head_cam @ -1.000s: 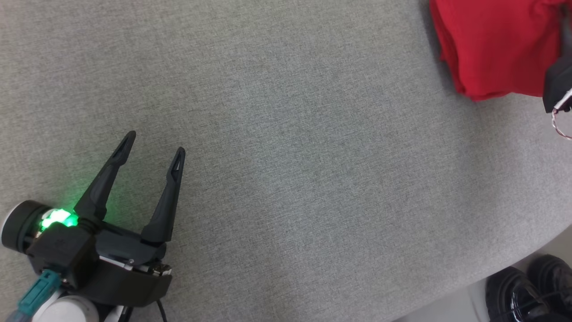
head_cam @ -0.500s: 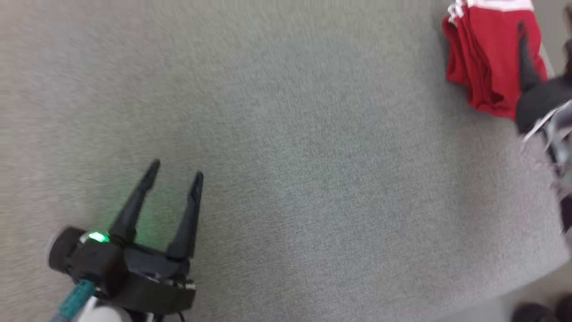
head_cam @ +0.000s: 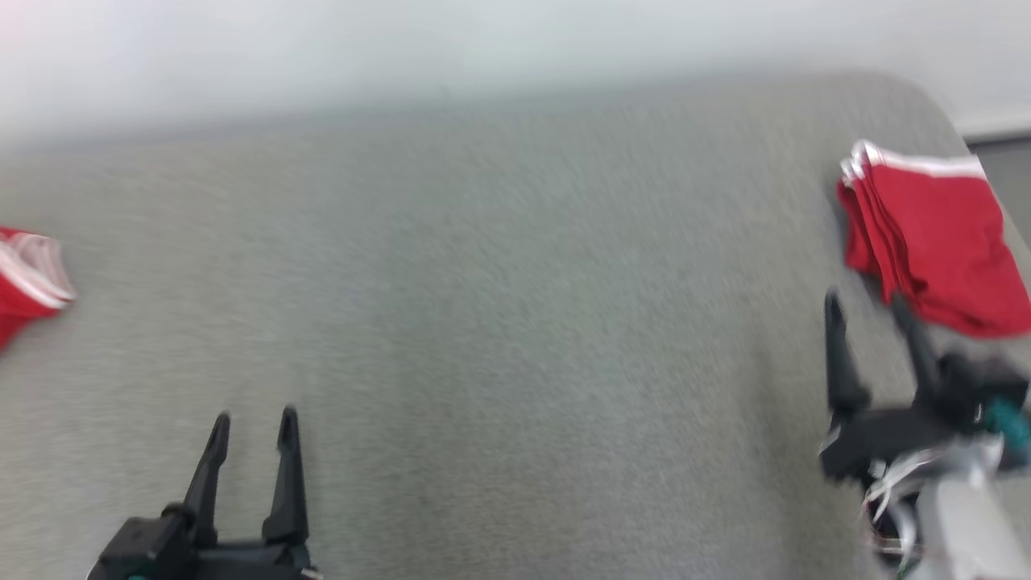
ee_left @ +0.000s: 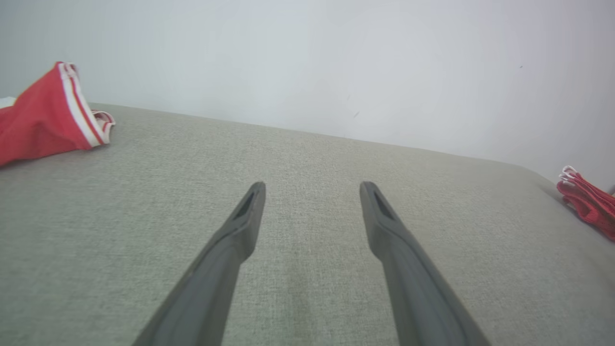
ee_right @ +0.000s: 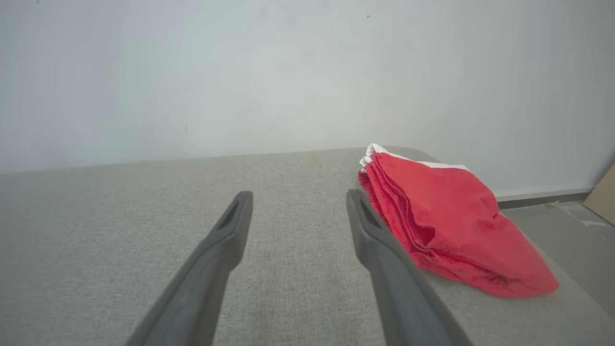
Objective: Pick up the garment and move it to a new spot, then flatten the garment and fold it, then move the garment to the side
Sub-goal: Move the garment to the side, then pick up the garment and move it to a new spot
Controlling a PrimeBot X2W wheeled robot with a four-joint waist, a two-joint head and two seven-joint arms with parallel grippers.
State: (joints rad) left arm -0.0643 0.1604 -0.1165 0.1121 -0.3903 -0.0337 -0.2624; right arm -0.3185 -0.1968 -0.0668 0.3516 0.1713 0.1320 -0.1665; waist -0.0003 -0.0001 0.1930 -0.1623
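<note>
Against the picture of half a second before, the whole head view is shifted, which is read as a move of the camera. A pale wall (head_cam: 483, 48) is now shown across the top, and a second red garment (head_cam: 20, 286) at the left edge. The folded red garment (head_cam: 934, 234), trimmed in white, is seen at the upper right of the head view, near the rounded far corner of the grey counter (head_cam: 515, 322). The right tool (head_cam: 864, 301), one finger of which was drawn across the red cloth earlier, is now found just below the garment, at the lower right. Its fingers are spread apart with nothing held between them. The left tool (head_cam: 254, 416) is seen at the lower left, likewise parted and empty, over bare counter.
</note>
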